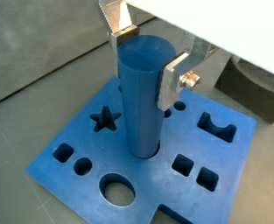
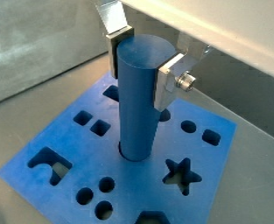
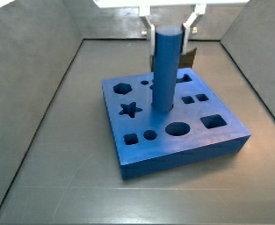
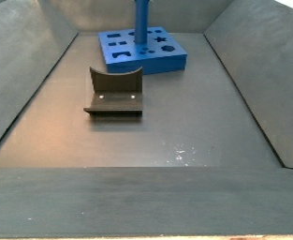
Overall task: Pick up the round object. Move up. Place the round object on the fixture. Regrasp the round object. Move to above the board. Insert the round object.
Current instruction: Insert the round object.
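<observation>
one thick blue board with shaped cut-outs lies near the floor's far end. one dark l-shaped fixture sits just before it. one smooth blue round object stands upright, its foot seemingly in a central hole. the gripper clamps its top between silver plates.

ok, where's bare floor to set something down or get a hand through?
Bare floor lies between the fixture and the near wall, and along both side walls. Crowded at the far end: the board, with the hand gripping the upright round object in it.
</observation>
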Controlling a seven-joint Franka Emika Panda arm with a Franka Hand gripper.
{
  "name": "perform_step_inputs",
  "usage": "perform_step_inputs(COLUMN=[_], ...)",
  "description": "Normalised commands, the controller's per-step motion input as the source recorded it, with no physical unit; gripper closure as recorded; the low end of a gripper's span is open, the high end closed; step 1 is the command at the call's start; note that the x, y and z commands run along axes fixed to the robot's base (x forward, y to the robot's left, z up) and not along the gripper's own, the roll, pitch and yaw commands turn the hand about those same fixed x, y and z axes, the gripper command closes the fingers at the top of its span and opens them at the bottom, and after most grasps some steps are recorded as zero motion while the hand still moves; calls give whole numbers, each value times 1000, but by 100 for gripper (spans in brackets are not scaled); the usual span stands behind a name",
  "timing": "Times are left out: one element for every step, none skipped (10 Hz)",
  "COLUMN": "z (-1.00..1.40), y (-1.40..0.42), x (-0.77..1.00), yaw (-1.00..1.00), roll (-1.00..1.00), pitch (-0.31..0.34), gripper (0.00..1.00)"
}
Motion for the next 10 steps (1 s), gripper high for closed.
perform_step_inputs(z=[-317,-420,-469,-460,-469,-460,-429,-300,-14,0], y=[0,0,-26,-31,-49,-51,-43,-17,0,0], x=[23,31,0,23,40,29,40,0,0,0], yaw=[94,97,100,103,100,100,91,54,0,0], roll=[91,84,93,91,93,93,79,53,0,0], pitch=[0,-37,-66,-67,-69,-67,-57,-29,-33,0], gripper=[100,100,100,100,100,100,100,100,100,100])
